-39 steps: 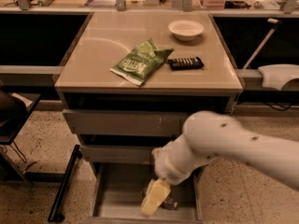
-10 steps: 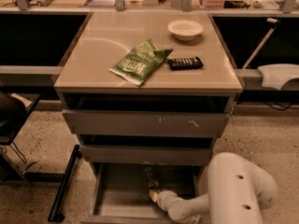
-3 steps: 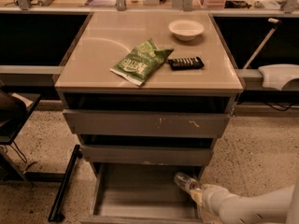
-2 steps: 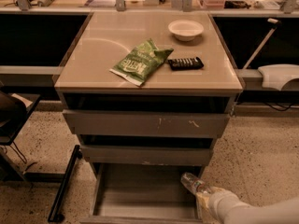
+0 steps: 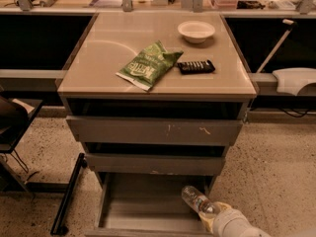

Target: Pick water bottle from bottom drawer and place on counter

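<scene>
Speckled terrazzo floor (image 5: 276,162) under warm, dim light

clear water bottle (image 5: 196,200) tilted in gripper (image 5: 210,215), over open btm drawer (image 5: 143,201), rt side

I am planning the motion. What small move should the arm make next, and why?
Probably lift straight up: the gripper holds the water bottle tilted, low over the bottom drawer, and the counter is well above.
</scene>
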{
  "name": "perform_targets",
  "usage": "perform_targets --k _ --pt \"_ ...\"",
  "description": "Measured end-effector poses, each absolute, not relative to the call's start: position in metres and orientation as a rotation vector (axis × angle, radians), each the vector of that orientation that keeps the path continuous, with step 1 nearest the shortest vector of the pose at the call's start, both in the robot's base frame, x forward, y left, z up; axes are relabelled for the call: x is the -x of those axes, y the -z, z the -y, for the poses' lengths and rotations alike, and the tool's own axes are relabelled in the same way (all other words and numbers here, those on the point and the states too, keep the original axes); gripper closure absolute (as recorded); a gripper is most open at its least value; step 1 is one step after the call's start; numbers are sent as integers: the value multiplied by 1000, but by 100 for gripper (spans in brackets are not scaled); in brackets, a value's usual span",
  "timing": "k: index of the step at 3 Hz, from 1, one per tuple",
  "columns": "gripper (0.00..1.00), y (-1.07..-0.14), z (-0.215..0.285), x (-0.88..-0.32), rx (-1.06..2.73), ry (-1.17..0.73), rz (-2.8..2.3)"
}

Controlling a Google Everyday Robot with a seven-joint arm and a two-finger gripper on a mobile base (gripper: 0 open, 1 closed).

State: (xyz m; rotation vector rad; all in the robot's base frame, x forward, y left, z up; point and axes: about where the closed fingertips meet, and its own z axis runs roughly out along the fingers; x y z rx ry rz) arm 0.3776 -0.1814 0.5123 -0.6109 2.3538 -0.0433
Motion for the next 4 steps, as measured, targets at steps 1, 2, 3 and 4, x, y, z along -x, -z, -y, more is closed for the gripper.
perform_targets --k 1,2,3,4 --pt "100 -513 171 -399 611 67 -2364" --pt "100 -521 148 -388 784 94 -2381" --pt "100 -533 178 -328 1038 219 -2362" --pt "100 -560 202 -281 995 285 -2397"
